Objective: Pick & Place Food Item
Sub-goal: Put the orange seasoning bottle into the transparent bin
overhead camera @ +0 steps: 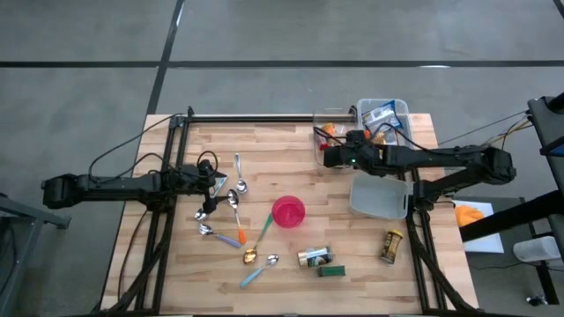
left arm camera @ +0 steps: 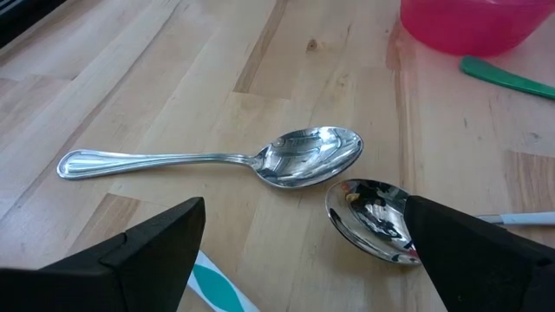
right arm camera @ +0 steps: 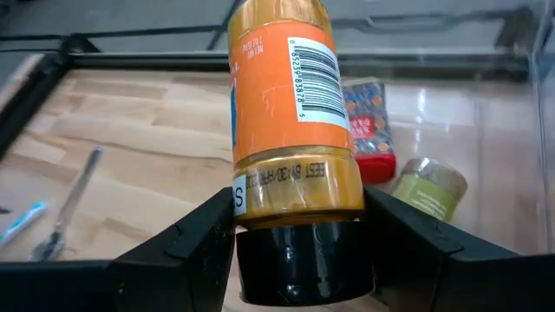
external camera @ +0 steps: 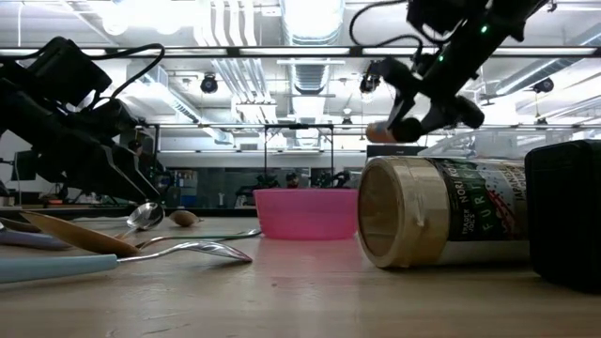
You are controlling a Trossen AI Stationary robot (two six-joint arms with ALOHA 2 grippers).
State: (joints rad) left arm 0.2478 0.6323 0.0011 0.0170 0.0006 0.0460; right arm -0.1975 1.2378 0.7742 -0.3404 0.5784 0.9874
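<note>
Right hand (right arm camera: 299,251) clamped on an orange spice jar (right arm camera: 290,121), held aloft over the clear bin (overhead camera: 333,150) at upper right of the high view. Left hand (left arm camera: 303,251) fully open, empty, low over spoons (left arm camera: 260,160) on the bench (overhead camera: 273,273), left of centre.

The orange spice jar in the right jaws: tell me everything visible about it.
The orange spice jar is a cylinder with an orange label carrying a barcode and white print, a gold band and a black cap. The right gripper jaws clamp it at the cap end. It is lifted off the wood, over the clear bin at the table's far right corner.
</note>
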